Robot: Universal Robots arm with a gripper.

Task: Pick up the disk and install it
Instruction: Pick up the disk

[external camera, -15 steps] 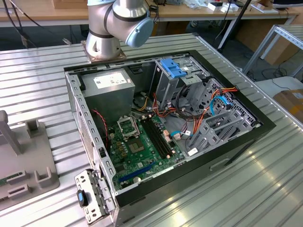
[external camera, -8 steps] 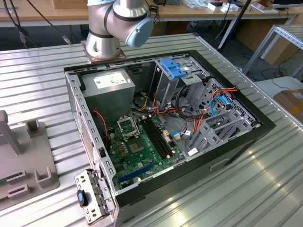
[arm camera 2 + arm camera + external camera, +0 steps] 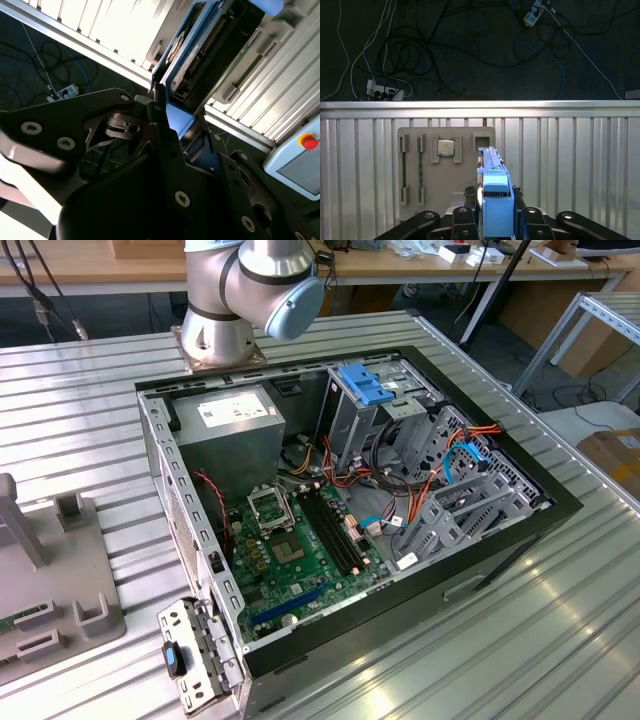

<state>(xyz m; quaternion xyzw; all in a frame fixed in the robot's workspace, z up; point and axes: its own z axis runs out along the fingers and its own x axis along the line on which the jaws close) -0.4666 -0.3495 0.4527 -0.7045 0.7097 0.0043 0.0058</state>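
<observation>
**Gripping the disk [image 3: 492, 160] in the pincer [image 3: 498, 221]**

Clamps black fingers [image 3: 520, 222] on both flanks of the blue frame, holding it edge-on and out ahead of the wrist in the first wrist view. Shows bolted black linkage plates [image 3: 165, 190] converging on the same edge in the second wrist view. In the exterior view, shows silver shoulder joint [image 3: 245, 280] with blue cap [image 3: 295, 305] above the base flange [image 3: 215, 345].

Ribbed metal bench [image 3: 520, 640], carrying: open computer case [image 3: 350, 620]; arm's mounting base [image 3: 215, 345]; grey fixture plate [image 3: 447, 185] with slotted holders, directly ahead of the end effector [image 3: 497, 217]
</observation>
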